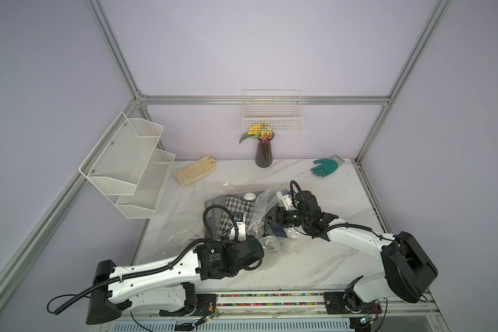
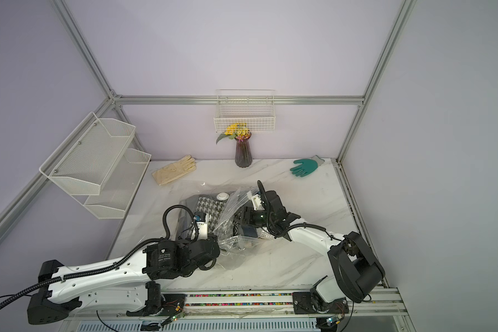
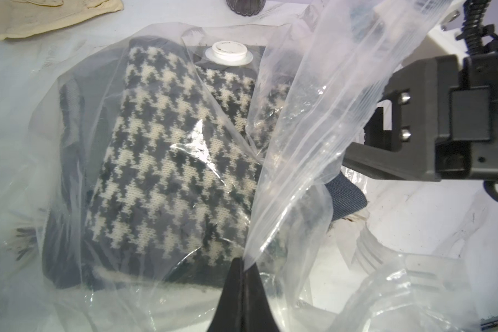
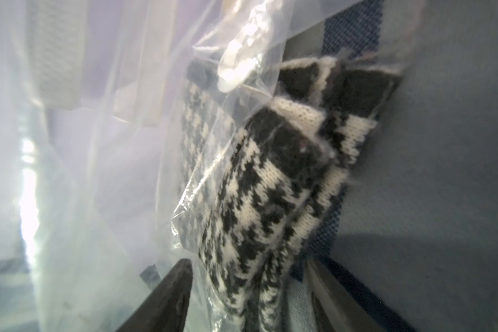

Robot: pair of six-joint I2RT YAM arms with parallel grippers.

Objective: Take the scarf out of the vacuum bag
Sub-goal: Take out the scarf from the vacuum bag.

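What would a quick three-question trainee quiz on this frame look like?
1. True or false: the left gripper is shut on film of the vacuum bag.
2. What lies between the open jaws of the right gripper?
3. The white valve cap sits: A) on the bag's upper face; B) in the left gripper; C) in the right gripper.
Key: 1 true; 2 the scarf; 3 A.

Robot lab test cell — aluminium-profile frame (image 1: 265, 100), plain lilac wall panels (image 1: 242, 43), marble-look tabletop (image 1: 314, 264), slotted front rail (image 1: 270, 300). Household props — wire basket (image 1: 272, 120), mesh shelf (image 1: 127, 161), flower vase (image 1: 263, 153).
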